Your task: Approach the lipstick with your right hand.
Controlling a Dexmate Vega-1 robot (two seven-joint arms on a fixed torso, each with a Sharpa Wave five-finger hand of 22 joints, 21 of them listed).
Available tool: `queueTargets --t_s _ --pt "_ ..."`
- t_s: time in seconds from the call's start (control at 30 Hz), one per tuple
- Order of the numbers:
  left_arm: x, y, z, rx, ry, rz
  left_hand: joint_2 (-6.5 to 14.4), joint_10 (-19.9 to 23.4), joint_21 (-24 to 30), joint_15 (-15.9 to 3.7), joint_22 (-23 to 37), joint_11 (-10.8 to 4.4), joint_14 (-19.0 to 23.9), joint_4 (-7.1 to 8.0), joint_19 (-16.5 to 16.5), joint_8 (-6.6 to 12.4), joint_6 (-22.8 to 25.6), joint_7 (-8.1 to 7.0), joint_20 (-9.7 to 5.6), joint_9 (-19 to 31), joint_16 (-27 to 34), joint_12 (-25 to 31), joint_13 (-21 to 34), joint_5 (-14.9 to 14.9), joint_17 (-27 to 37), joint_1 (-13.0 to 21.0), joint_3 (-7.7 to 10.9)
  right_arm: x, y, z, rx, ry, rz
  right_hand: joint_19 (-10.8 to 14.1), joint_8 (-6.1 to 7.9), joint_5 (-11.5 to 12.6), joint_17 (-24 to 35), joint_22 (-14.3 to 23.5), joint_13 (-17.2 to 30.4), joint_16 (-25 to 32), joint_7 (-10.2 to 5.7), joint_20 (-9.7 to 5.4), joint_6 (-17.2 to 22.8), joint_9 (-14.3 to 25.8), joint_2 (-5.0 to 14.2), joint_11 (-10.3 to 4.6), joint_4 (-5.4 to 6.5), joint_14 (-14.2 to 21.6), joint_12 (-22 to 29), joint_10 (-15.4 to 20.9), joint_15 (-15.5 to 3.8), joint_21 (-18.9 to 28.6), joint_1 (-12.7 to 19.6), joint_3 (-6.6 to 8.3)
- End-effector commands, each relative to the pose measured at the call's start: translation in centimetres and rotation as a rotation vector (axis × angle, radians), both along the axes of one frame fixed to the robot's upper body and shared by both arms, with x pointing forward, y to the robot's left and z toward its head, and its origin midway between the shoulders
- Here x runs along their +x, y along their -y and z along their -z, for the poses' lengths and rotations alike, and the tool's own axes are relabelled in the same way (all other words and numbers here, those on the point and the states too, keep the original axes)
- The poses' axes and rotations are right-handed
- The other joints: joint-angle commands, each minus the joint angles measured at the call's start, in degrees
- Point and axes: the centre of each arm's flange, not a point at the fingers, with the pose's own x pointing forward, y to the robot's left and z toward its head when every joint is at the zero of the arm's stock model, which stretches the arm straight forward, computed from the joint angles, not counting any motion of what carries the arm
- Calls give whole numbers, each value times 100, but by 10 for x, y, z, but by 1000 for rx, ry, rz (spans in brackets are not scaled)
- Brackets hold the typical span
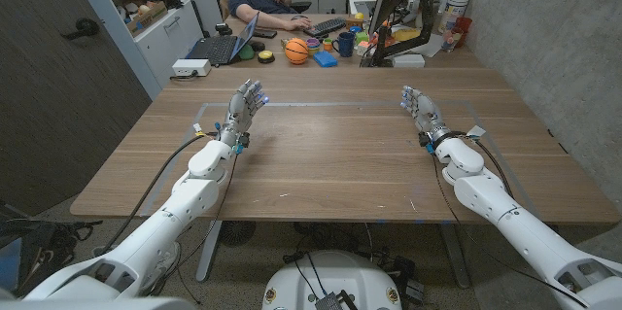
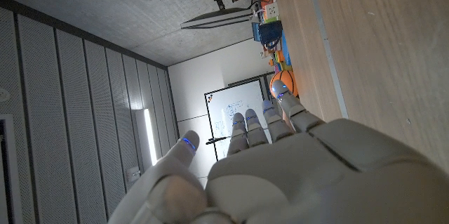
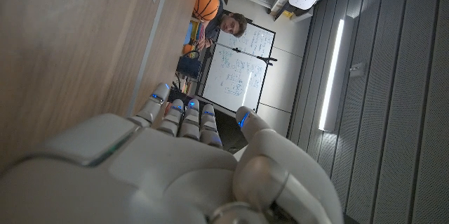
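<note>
right hand fingers straight, together, holding nothing; left hand likewise.

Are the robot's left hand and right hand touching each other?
Apart. The head view shows the left hand and right hand separated by bare wooden table.

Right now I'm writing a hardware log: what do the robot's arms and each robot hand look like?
Both arms are smooth white shells with rounded segments. A black band sits at each wrist, and dark cables run along the forearms. The left robot hand and right robot hand are pale grey, with segmented fingers and small blue lights at the fingertips.
</note>
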Motion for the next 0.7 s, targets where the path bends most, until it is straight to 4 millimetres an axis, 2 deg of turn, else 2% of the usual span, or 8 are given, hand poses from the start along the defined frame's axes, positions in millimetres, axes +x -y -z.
queueTargets --t_s 0.03,0.37,0.7 --pt "-18 -4 9 -48 70 -20 78 43 16 -133 14 -2 52 -3 61 30 48 15 -26 9 33 30 21 48 9 6 32 -26 -6 5 -10 10 15 -40 36 28 27 22 25 8 7 -1 35 7 -8 12 4 -56 21 42 -1 131 45 34" --pt "-18 -3 9 -47 70 -18 82 32 -11 -133 15 -11 52 -1 68 30 46 14 -25 8 32 26 21 58 9 7 17 -28 -2 -5 -44 49 26 -35 32 16 35 23 26 -19 -29 -2 22 8 -64 12 32 -72 12 24 9 101 9 -5" --pt "-19 -2 8 -43 74 -16 84 38 -37 -138 16 10 51 0 75 29 44 16 -24 8 30 29 21 67 9 8 3 -35 8 -35 -139 144 79 -56 18 -1 47 24 24 -58 -94 -10 -31 12 -148 -17 80 -122 -24 -74 33 55 -71 -89"
